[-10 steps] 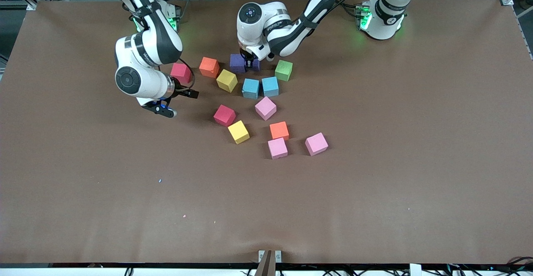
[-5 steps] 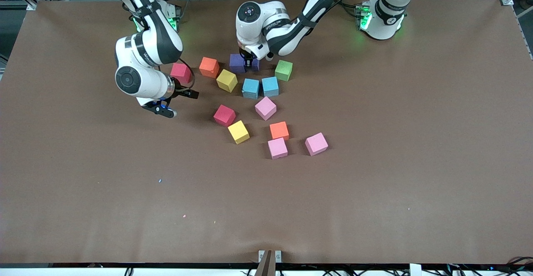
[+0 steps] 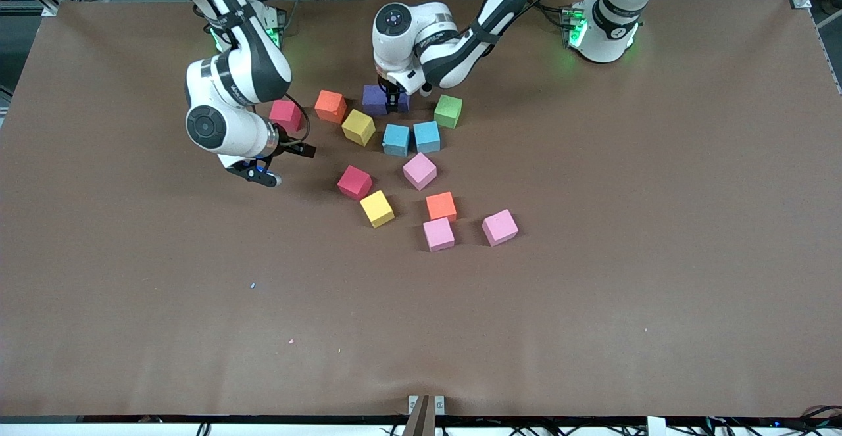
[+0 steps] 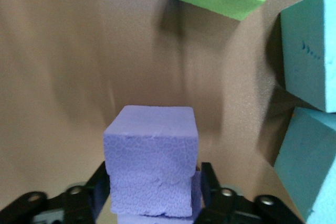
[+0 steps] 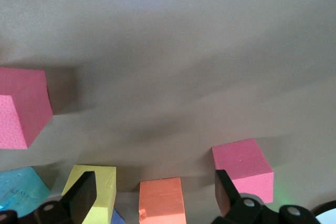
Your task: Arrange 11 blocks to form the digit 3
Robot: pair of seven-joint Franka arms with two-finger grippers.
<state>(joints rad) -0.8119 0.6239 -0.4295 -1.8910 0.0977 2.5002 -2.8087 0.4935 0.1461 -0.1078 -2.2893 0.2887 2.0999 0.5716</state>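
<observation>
Placing step: your left gripper [image 4: 152,203] fingers [image 4: 210,190] flank the purple block [image 4: 151,169], grip unclear. Lift clear next. Right gripper [image 5: 152,195] waits, fingers spread, empty.

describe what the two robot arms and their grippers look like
Both arms are glossy white with dark grey joint bands, round black end caps and black cables; green lights glow at their bases. The left gripper and right gripper have black fingers; a blue light shows on the right one.

Blocks [image 3: 420,170] are lying clustered on the table [image 3: 658,225], left gripper [image 3: 393,99] sitting at the cluster's twelve o'clock, right gripper [image 5: 155,190] hovering at ten.
</observation>
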